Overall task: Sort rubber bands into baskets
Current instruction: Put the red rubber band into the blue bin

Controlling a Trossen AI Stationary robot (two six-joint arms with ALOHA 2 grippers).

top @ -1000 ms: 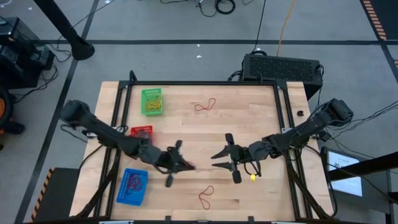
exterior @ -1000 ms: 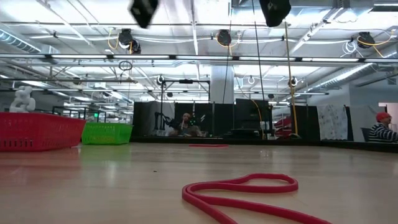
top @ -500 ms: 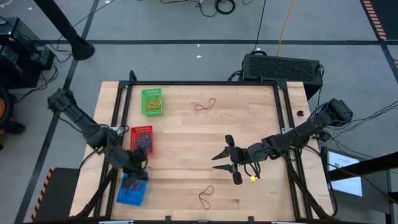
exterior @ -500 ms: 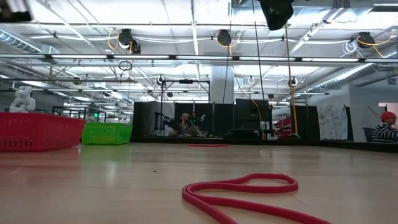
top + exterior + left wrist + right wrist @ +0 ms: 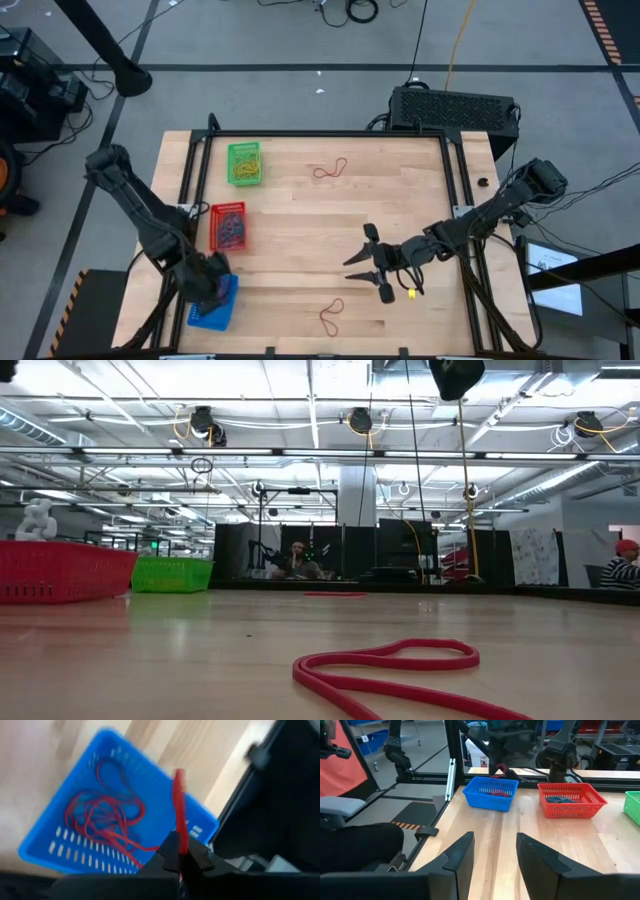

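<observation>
My left gripper (image 5: 212,282) hovers over the far end of the blue basket (image 5: 210,308), shut on a red rubber band (image 5: 178,805). In the left wrist view the blue basket (image 5: 75,825) holds a tangle of red bands. My right gripper (image 5: 358,264) is open above the middle of the table, holding nothing. The red basket (image 5: 228,226) holds dark bands and the green basket (image 5: 244,163) holds yellow-green ones. One loose red band (image 5: 330,170) lies at the far middle and another (image 5: 330,316) near the front edge. My left gripper pinches the red rubber band between its two fingertips (image 5: 172,852), and a short doubled length (image 5: 178,795) sticks out past them. The fingers slant downward toward the basket. The band is lifted clear, above the blue basket's rim.
A black box (image 5: 455,108) stands just beyond the table's far right corner. Black frame rails (image 5: 187,180) run along the table's left and right edges. In the low view the near red band (image 5: 390,665) lies on bare wood. People sit in the room behind.
My left gripper has swung from the middle of the table toward the left near corner and now hangs over the blue basket. It has rolled and tipped downward on the way. It has stayed shut on the red band, which has travelled with it.
</observation>
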